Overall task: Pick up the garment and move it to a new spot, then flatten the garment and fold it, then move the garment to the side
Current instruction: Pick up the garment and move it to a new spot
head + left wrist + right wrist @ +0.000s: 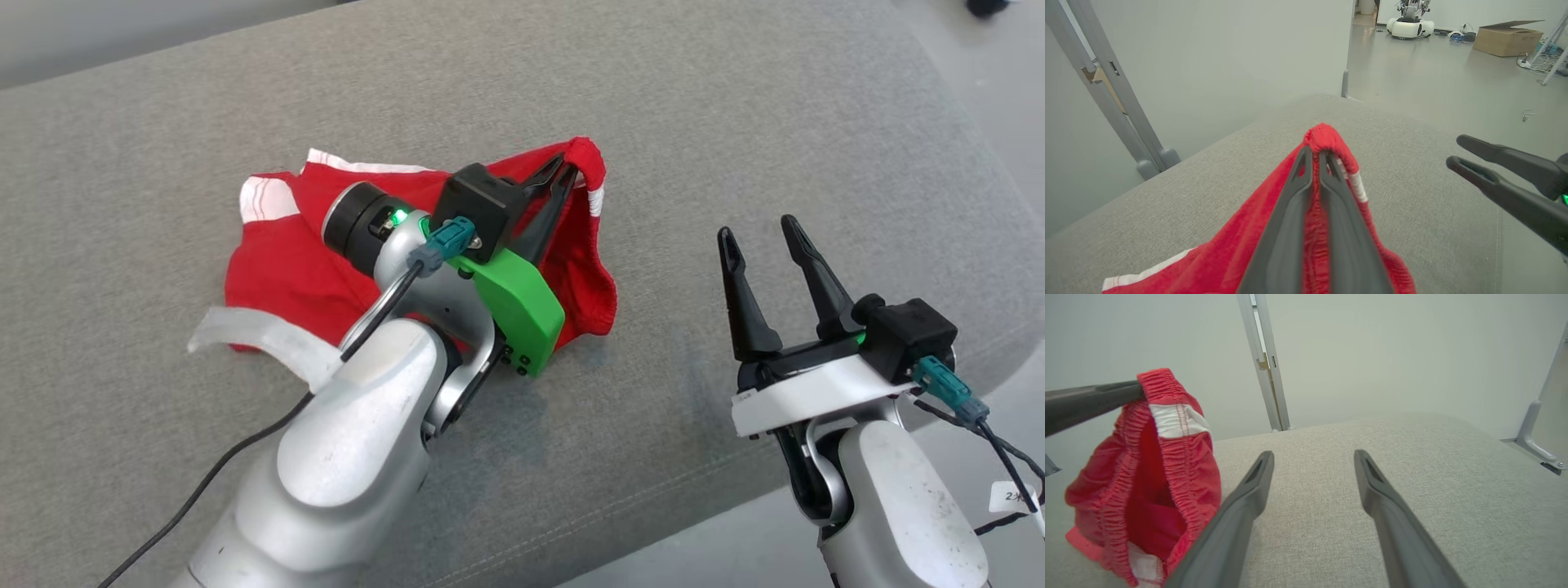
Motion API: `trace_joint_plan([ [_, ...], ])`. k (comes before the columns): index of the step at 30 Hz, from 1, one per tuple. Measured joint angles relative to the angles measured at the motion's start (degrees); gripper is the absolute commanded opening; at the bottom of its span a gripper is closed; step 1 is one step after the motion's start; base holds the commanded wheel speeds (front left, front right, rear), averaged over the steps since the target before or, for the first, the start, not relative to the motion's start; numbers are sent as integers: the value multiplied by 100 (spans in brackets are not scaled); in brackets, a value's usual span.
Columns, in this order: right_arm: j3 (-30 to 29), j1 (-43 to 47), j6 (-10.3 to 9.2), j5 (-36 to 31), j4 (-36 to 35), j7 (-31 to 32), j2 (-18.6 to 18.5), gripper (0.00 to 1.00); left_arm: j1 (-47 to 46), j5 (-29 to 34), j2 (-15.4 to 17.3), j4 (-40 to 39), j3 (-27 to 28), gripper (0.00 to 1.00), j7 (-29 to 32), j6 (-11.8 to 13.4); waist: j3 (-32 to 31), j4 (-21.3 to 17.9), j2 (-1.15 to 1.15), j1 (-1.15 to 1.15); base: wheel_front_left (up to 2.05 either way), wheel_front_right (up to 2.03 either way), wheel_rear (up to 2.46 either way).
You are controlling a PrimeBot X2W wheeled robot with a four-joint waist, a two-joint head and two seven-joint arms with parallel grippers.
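The garment (277, 269) is a pair of red shorts with white stripes, crumpled on the grey cushion (653, 122). My left gripper (563, 167) is shut on the garment's elastic waistband and holds that edge lifted, so the cloth (1327, 139) peaks above the fingertips. From the right wrist view the waistband (1167, 416) hangs open below the left fingers (1090, 400). My right gripper (759, 233) stands open over bare cushion to the right of the garment, with nothing between its fingers (1249, 490). The same right gripper (1457, 153) shows at the right of the left wrist view.
The cushion's front edge (735, 498) runs close under my right arm. Beyond the cushion are a pale wall with a grey frame post (1106, 81), open floor, a cardboard box (1506, 38) and another robot's white base (1410, 26) far off.
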Motion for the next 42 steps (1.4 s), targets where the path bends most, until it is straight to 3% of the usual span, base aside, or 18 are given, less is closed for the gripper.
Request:
trace_joint_plan([
  [8,-60,3,0,102,-21,0,23,100,-374,-232,-194,1405,-93,0,-221,-94,360,-604,0,0,0,0,0],
  [9,-67,1,0,133,-21,0,25,100,-406,-300,-213,1527,-99,27,-278,-131,417,-637,0,0,0,0,0],
  [10,-70,-2,0,136,-18,0,25,100,-443,-344,-231,1638,-132,90,-349,-143,475,-661,0,0,0,0,0],
  [11,-78,-4,0,143,-10,0,26,100,-476,-366,-241,1707,-169,100,-450,-165,525,-674,0,0,0,0,0],
  [18,-110,-99,0,79,85,0,34,100,-576,-515,-265,1737,-378,100,-993,-257,624,-428,0,1,0,0,0],
  [22,-126,-114,0,7,103,0,37,100,-447,-533,-127,1436,-286,100,-1247,-167,524,-190,0,0,0,0,0],
  [36,-169,110,0,-130,124,0,-27,100,887,-870,1029,21,1036,100,-1965,965,-133,610,0,0,0,0,0],
  [42,-178,265,0,-140,171,0,-69,100,1620,-983,1385,-421,1564,100,-2141,1316,-413,872,0,0,0,0,0],
])
